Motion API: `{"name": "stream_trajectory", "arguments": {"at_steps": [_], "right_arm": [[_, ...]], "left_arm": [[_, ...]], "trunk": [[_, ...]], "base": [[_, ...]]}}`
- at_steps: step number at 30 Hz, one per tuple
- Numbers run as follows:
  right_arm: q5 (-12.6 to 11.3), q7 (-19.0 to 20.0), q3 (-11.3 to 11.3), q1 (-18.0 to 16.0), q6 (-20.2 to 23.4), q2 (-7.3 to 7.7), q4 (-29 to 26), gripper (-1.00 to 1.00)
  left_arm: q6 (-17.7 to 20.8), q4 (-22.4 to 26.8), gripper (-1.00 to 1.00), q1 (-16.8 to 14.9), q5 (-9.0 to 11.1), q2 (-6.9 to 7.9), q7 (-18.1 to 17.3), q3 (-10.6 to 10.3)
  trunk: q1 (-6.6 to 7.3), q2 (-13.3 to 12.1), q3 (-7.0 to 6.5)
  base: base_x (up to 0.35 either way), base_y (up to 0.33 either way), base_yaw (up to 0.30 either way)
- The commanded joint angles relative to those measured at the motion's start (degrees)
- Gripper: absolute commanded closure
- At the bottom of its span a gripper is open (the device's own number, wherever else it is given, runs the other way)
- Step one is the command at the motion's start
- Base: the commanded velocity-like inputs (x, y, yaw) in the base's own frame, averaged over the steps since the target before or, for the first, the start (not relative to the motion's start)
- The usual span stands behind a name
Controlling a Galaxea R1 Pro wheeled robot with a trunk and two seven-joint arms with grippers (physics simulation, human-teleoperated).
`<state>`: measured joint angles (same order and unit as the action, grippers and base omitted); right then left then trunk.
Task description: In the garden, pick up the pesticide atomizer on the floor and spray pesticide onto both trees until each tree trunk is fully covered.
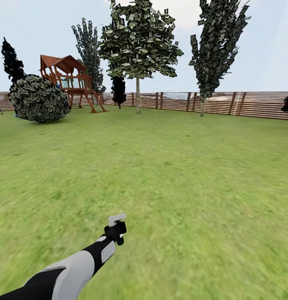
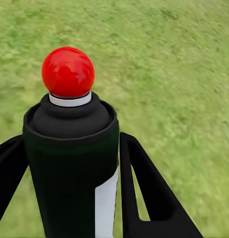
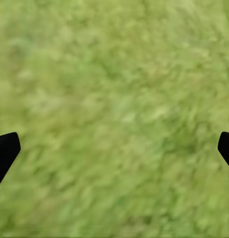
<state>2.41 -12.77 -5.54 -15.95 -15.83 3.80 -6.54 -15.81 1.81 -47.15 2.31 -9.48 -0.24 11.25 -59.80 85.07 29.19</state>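
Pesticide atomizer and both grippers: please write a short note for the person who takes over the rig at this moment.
Left gripper: shut on the pesticide atomizer, a dark bottle with a red ball top, held out over the lawn.
Right gripper: open, nothing between its fingers, over grass.
Trees: the nearer tree and the second tree stand far ahead by the wooden fence; their trunks are well out of spraying range.
Done: the atomizer is picked up.
Left: drive across the lawn to each tree and spray both trunks until covered.
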Motion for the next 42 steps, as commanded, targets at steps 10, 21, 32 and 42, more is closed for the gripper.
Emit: {"name": "stream_trajectory", "arguments": {"at_steps": [10,21,32,42], "right_arm": [[0.26,0.02,-0.43,-0.04,-0.25,-0.02,0.04,-1.00],[0.26,0.02,-0.43,-0.04,-0.25,-0.11,0.12,-1.00],[0.28,0.02,-0.43,-0.04,-0.25,-0.10,0.12,-1.00],[0.26,0.02,-0.43,-0.04,-0.25,-0.10,0.12,-1.00]], "left_arm": [[-0.19,-0.05,1.00,-0.05,0.22,-0.01,-0.03,0.08],[-0.19,-0.05,1.00,-0.07,0.20,-0.01,-0.03,0.08],[-0.19,-0.05,1.00,-0.07,0.20,-0.01,-0.03,0.08],[-0.19,-0.05,1.00,-0.08,0.21,-0.01,-0.03,0.08]], "trunk": [[-0.03,0.03,0.06],[-0.03,0.03,0.06],[-0.03,0.03,0.06],[-0.03,0.03,0.06]], "base": [[0.350,0.000,0.000],[0.350,0.000,0.000],[0.350,0.035,0.000],[0.350,0.082,0.000]]}}
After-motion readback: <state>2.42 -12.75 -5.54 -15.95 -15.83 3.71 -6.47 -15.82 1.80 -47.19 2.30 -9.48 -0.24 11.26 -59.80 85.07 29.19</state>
